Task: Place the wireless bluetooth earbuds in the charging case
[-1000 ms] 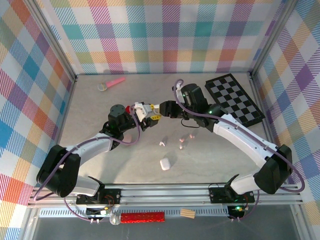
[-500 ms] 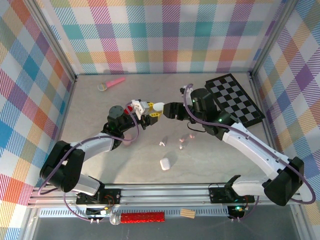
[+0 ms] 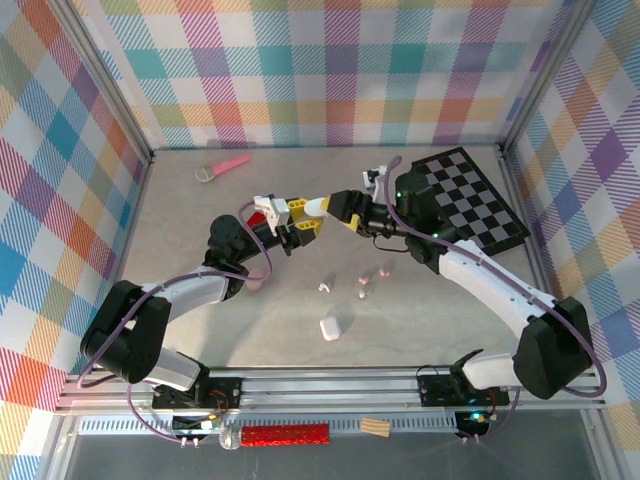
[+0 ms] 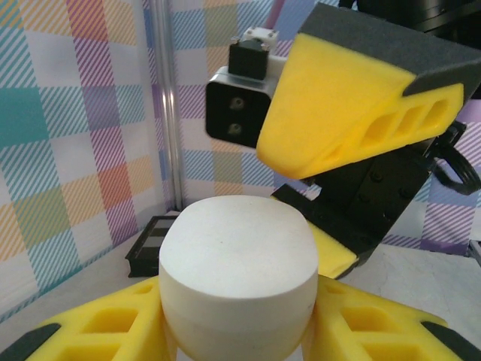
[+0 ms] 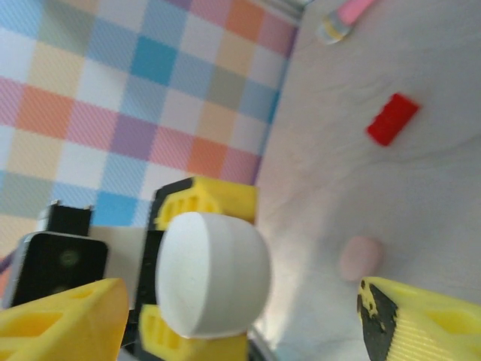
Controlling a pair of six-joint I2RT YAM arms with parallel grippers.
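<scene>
We are viewing a grey table [image 3: 400,330]: earbuds [image 3: 364,288] and a white case [image 3: 329,328] are lying left of the checkerboard [image 3: 468,200].

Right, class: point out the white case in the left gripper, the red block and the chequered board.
white case [image 4: 237,271], left wrist view, on its rounded front.
red block [image 5: 392,119], right wrist view, middle of its top face.
chequered board [image 3: 475,200], top external view, centre of its squares.

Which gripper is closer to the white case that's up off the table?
Left. The left gripper is clamped on the white case; the right gripper hangs open right beside it, not gripping it.
</scene>
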